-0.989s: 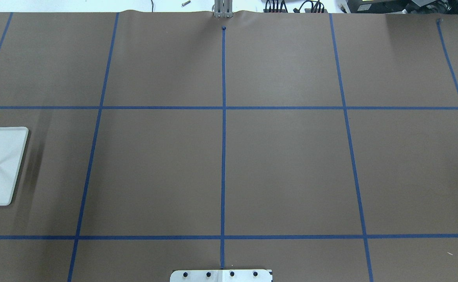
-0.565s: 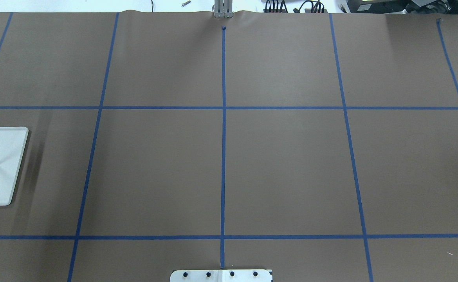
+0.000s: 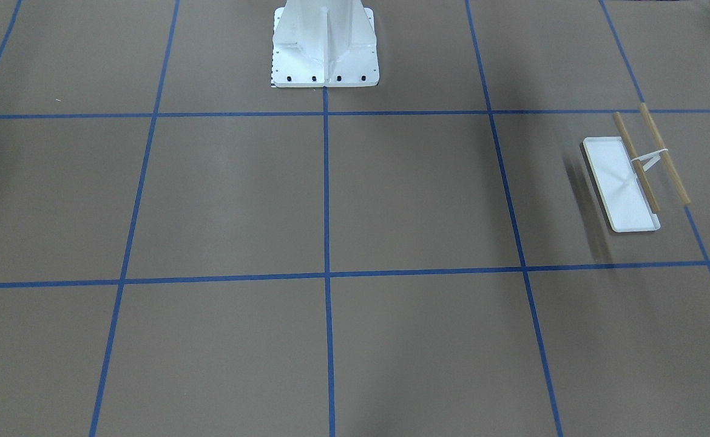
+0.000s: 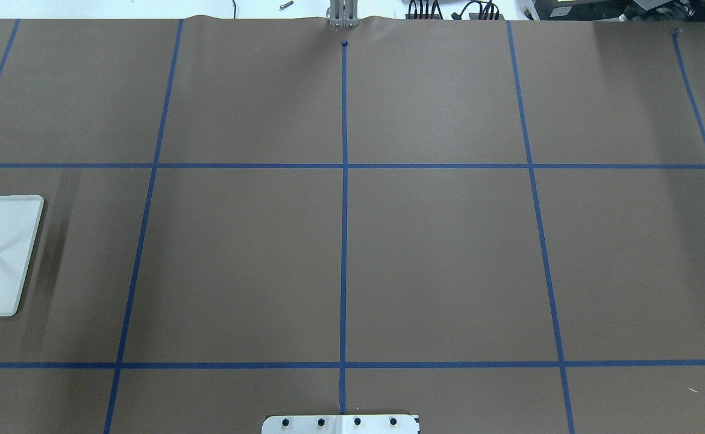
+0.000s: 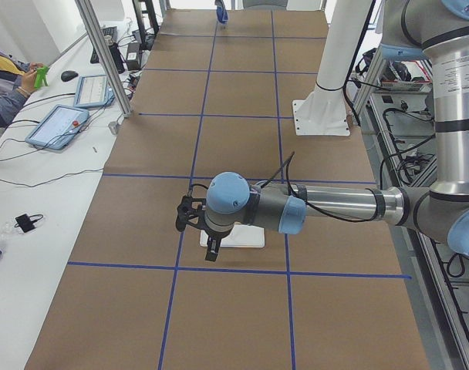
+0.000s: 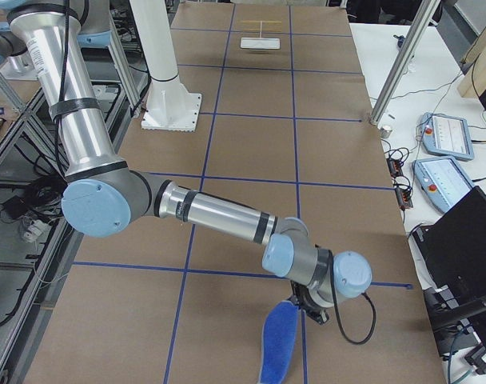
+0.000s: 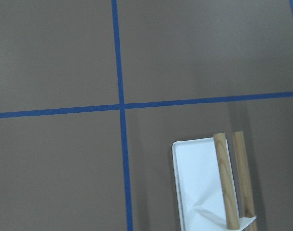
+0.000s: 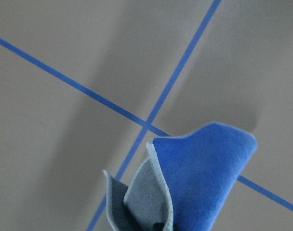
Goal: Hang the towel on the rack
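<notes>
- The rack (image 3: 622,194) stood at the robot's left end of the desk (image 4: 437,259). Its long axis ran from the robot's side toward the operators' side, slightly askew to the blue tape lines (image 4: 344,241), with both wood bars parallel to the tray's long edge.
- The towel (image 6: 279,340) hung lengthwise in loose folds below the right gripper (image 6: 311,308), at the opposite end, well apart from the rack.
- The left gripper (image 5: 184,218) hovered near the rack.
- The left gripper was wide open, the right gripper closed on the towel.
</notes>
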